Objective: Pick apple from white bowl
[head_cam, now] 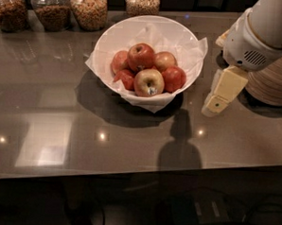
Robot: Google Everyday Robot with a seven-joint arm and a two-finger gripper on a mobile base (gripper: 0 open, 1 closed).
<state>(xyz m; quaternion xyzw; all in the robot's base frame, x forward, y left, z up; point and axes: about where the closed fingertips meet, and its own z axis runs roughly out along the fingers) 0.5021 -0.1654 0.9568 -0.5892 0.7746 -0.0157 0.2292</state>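
Observation:
The white bowl (111, 39), lined with crinkled white paper, stands at the middle back of the dark counter. It holds several apples. The deep-red apple (140, 55) with a dark stem dimple sits on top of the pile, toward the back. A paler yellow-red apple with a small sticker (148, 82) lies at the front. My gripper (213, 107) hangs from the white arm (259, 33) to the right of the bowl, just outside its rim and well above the counter, apart from the apples and holding nothing.
Several glass jars of nuts and grains (89, 7) line the back edge. A stack of beige paper bowls (275, 81) stands at the far right, behind my arm. The counter's front edge (128, 173) runs across the lower part of the view.

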